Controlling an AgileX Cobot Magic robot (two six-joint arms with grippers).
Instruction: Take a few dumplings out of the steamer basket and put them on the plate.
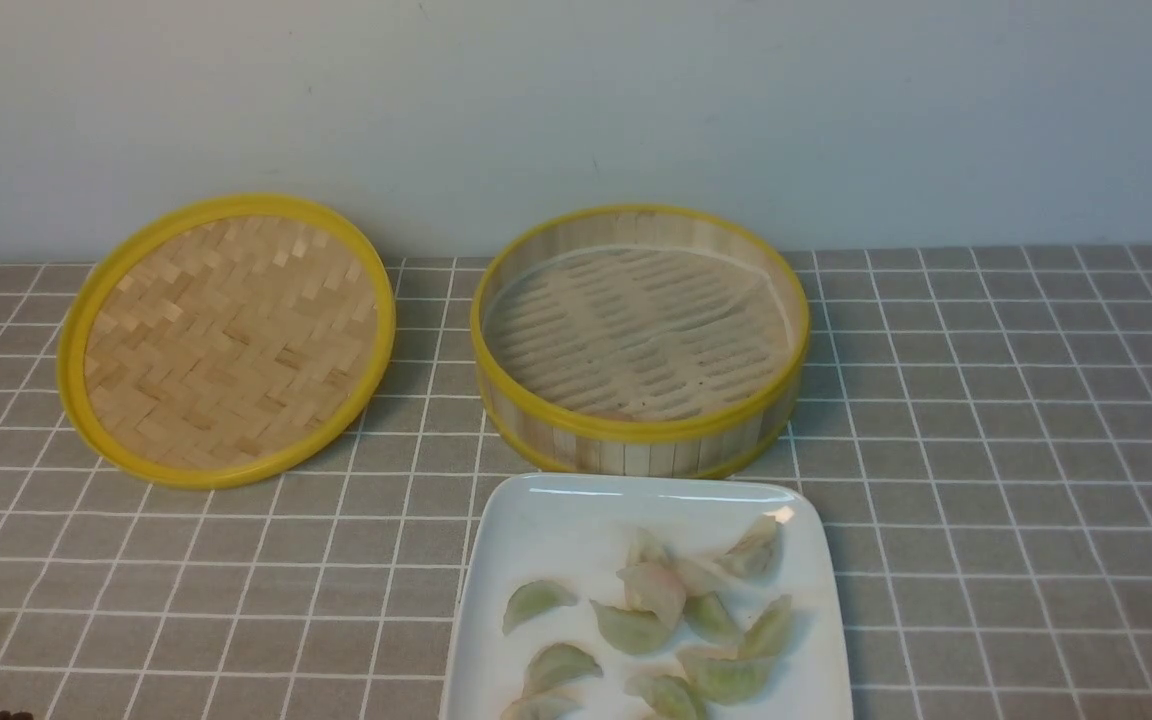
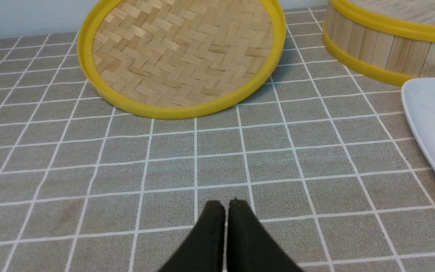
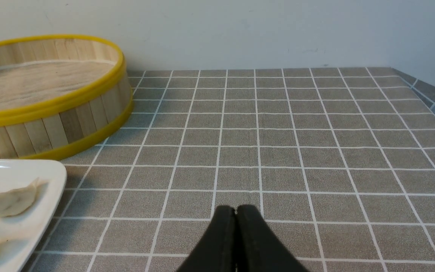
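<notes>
The steamer basket [image 1: 636, 432] stands at the middle back of the table, and its slatted floor shows no dumplings. Right in front of it sits the white plate [image 1: 556, 525], holding several pale green and whitish-pink dumplings [image 1: 651, 595]. My left gripper [image 2: 225, 206] hovers shut and empty over the cloth, with the plate [image 2: 432, 121] and basket [image 2: 383, 43] off to one side. My right gripper [image 3: 235, 209] is shut and empty over bare cloth, away from the plate's corner [image 3: 47, 177], a dumpling [image 3: 8, 202] and the basket [image 3: 51, 117]. Neither gripper shows clearly in the front view.
The flat woven lid [image 1: 226, 335] with its yellow rim lies to the left of the basket, also seen ahead of the left gripper as the lid [image 2: 181, 56]. A grey checked cloth covers the table, and a pale wall stands just behind the basket.
</notes>
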